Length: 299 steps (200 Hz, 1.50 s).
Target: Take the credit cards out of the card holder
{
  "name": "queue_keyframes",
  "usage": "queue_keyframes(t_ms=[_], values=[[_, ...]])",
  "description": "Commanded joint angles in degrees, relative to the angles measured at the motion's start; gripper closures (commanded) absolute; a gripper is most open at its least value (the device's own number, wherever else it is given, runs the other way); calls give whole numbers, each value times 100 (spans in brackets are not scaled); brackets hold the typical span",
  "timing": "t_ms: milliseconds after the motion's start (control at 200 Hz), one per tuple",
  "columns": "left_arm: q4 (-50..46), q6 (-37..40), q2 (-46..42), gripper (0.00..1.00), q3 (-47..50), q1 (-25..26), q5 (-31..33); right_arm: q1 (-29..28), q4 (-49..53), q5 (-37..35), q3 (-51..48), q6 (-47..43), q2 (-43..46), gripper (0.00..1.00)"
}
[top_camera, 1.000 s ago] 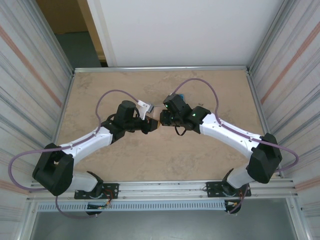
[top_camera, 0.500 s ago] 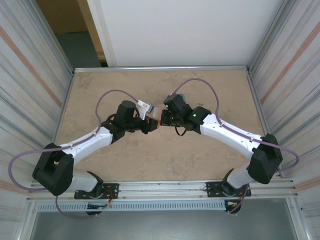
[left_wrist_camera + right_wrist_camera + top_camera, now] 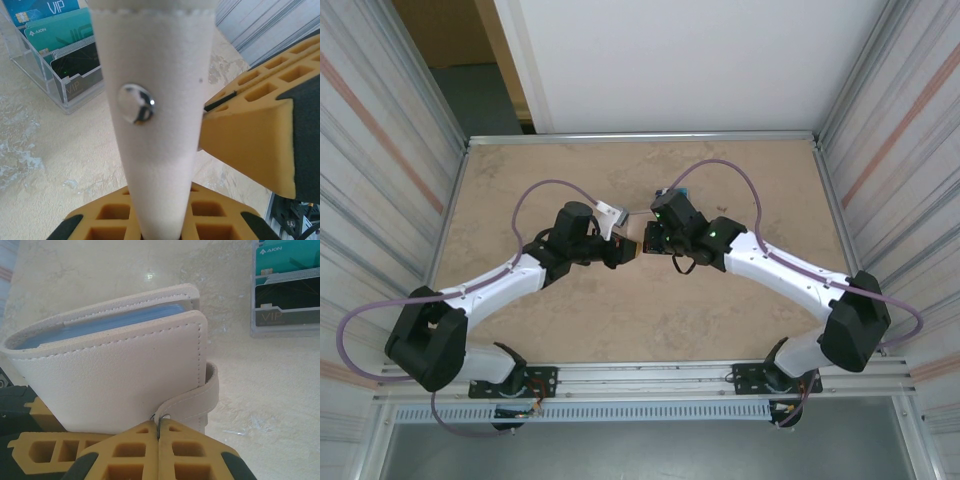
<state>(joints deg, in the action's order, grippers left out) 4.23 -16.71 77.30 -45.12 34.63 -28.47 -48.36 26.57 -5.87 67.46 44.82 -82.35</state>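
At the middle of the surface (image 3: 570, 335), the left hand (image 3: 623, 249) grips the cream card holder (image 3: 120, 370) while the right hand (image 3: 159, 435) is clenched on its fastened strap (image 3: 210, 390); the credit cards (image 3: 95, 325), blue edges visible between the covers, are judged not yet extracted.

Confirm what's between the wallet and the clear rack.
Nothing, just bare tabletop between wallet and rack, seen in the right wrist view.
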Motion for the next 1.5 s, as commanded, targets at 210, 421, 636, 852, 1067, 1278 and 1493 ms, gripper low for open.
queue_keyframes(t_ms=[210, 421, 636, 852, 1067, 1278, 1493], values=[[211, 95, -303, 99, -171, 0, -109, 142, -20, -147, -342, 125, 281, 100], [181, 107, -312, 99, -170, 7, -118, 195, -394, 112, -549, 54, 408, 100], [107, 193, -329, 99, -205, -38, -149, 224, -458, -2, -681, 85, 550, 100], [-9, 436, -394, 100, -284, -207, -815, 404, -731, 217, -981, -128, 847, 76], [-545, 896, -473, 100, -521, -239, -1222, 735, -2038, 1394, -1608, -622, 1228, 34], [-509, 896, -509, 100, -517, -245, -1413, 741, -2357, 1764, -1639, -1133, 1412, 13], [-381, 941, -526, 100, -576, -259, -2039, 938, -2588, 2420, -1764, -1402, 1515, 12]])
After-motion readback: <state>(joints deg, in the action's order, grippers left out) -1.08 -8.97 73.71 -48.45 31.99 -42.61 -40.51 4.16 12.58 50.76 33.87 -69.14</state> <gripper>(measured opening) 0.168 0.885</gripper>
